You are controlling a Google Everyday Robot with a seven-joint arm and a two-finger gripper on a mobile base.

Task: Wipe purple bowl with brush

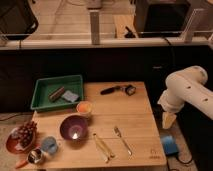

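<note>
The purple bowl sits on the wooden table, left of centre, round and glossy inside. The brush lies flat near the table's back edge, with a slim black handle and a stubby head with a pale patch at its right end. My gripper hangs at the end of the white arm, off the table's right edge, well right of the bowl and lower right of the brush. It holds nothing that I can see.
A small orange bowl stands just behind the purple bowl. A green tray with items is at the back left. A yellowish utensil and a fork lie in front. A plate of grapes and cups are at the left.
</note>
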